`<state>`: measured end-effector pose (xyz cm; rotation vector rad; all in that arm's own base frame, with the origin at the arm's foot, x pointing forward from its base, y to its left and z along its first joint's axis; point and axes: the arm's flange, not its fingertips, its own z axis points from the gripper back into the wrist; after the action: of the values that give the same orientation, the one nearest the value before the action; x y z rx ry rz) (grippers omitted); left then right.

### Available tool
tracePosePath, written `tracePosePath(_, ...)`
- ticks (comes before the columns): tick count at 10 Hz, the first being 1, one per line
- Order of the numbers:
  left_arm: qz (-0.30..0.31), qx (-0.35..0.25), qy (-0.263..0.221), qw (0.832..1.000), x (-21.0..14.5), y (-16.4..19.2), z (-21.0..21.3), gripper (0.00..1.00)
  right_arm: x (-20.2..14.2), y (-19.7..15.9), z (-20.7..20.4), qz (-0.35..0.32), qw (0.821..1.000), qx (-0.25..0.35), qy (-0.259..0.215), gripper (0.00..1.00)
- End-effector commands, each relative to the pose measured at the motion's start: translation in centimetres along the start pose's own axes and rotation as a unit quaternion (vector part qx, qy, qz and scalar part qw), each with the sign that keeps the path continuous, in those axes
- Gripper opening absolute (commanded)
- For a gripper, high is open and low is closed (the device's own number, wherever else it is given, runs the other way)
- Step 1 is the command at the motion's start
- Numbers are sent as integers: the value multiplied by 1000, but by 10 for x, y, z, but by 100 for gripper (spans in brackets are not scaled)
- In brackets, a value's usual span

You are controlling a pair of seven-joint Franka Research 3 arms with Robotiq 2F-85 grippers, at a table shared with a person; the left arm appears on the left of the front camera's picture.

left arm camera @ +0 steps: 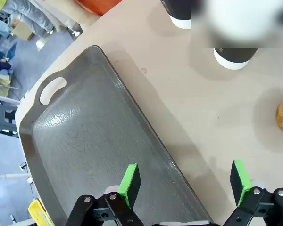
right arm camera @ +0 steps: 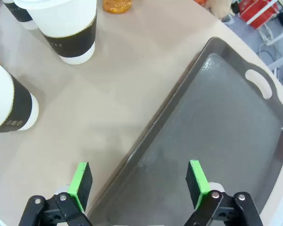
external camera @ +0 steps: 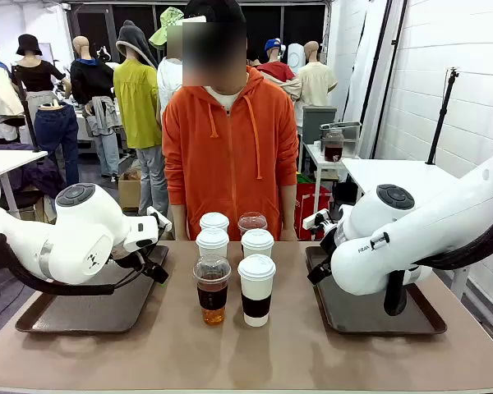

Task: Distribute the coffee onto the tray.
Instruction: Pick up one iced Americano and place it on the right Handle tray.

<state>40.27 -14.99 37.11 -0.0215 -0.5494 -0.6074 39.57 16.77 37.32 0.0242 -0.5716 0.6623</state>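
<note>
- Four white paper cups [external camera: 257, 243] with brown bands and two clear dome-lidded cups [external camera: 212, 291] of brown drink are standing in two columns of three at the middle of the table [external camera: 148, 353]. None is sitting on a tray.
- One clear cup is standing front left, the other back right.
- A dark left tray [external camera: 82, 316] and a dark right tray [external camera: 378, 316] are lying on either side of the cups, both bare.
- A person [external camera: 230, 148] in an orange hoodie is standing at the far edge, just behind the cups.
- The left arm is crouching low over its tray. The left gripper [left arm camera: 185, 181] is pointing down with its fingers spread wide and holding nothing, one pad over the tray and one over the table.
- The right arm is mirroring this. The right gripper [right arm camera: 138, 182] is gaping wide and empty, straddling its tray's inner rim.
- The table is showing a plain tan top; a white brick wall [external camera: 468, 90] is running along the right.
</note>
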Motion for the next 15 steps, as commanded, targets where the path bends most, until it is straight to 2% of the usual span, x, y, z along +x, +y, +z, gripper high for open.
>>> tracePosePath(1,0,0,0,1000,0,0,0,100,0,0,0,0,1000,0,0,100)
tracePosePath(13,0,0,0,1000,0,0,0,100,2,-2,1,-6,1000,-5,1,100)
tracePosePath(15,-8,6,-15,1000,10,-5,20,100,10,-7,23,-19,1000,-5,-8,100)
